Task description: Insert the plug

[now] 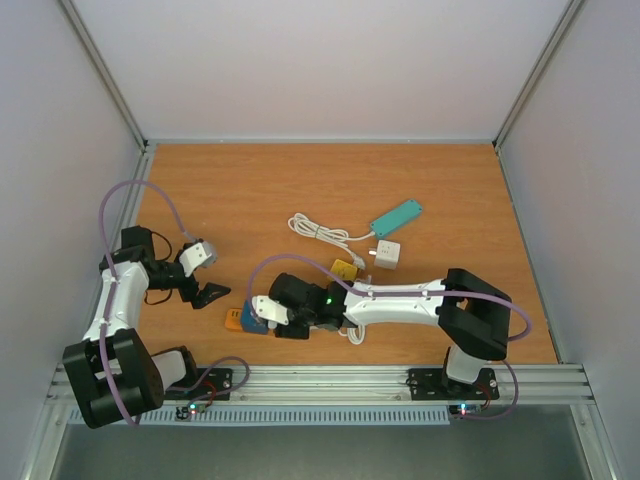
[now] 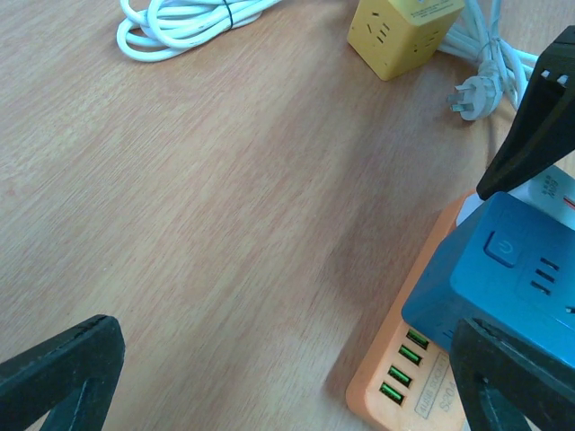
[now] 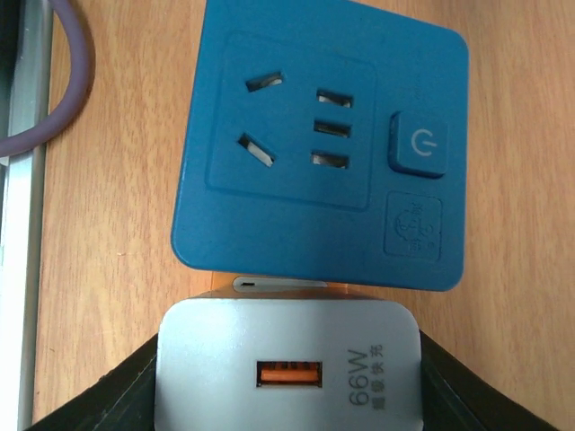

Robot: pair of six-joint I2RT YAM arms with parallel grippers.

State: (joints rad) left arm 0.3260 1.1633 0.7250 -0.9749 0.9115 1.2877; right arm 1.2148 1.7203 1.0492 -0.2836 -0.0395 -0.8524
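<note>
A: Where is the grey charger (image 3: 287, 346) found?
B: Clamped in the right end effector (image 3: 287, 395), just at 6 o'clock of the blue socket cube (image 3: 323, 144) in the right wrist view.
A: And the left end effector (image 2: 287, 373)?
B: Its jaws are spread wide, nothing is held, and the orange power strip (image 2: 395, 377) is seen at its lower right.

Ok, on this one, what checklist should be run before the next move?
1. Right tool shut on the grey charger: ok.
2. Blue socket cube top slots uncovered: ok.
3. Charger pins lined up with a socket: cannot tell, its underside is hidden.
4. Left tool open and empty: ok.
5. Orange power strip under the cube held steady: no, the left tool is close but not touching it.
6. Loose white plug lying apart from the cube: ok.
</note>
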